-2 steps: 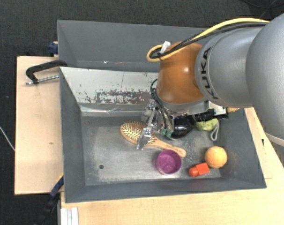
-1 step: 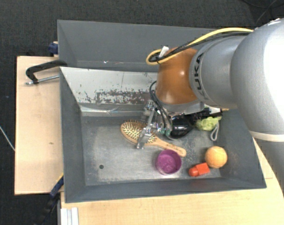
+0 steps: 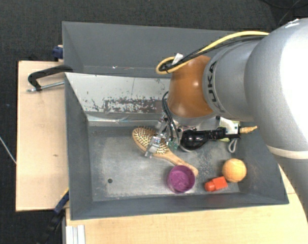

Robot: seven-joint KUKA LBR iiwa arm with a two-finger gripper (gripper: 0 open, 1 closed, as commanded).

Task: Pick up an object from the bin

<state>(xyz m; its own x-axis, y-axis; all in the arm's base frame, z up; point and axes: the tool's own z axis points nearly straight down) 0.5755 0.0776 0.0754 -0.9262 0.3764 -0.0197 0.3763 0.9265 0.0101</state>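
Poised with gripper (image 3: 158,145) over wooden hairbrush (image 3: 143,136) at middle of bin (image 3: 79,156) floor; cannot tell whether spread or pinching.

Silver-grey arm (image 3: 281,80), orange wrist cover (image 3: 188,89), yellow cable (image 3: 220,41), seemingly black lettering (image 3: 213,83).

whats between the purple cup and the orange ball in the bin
In the camera view, a small red-orange block lies between the purple cup and the orange ball, close beside the ball and slightly nearer the bin's front wall than either.
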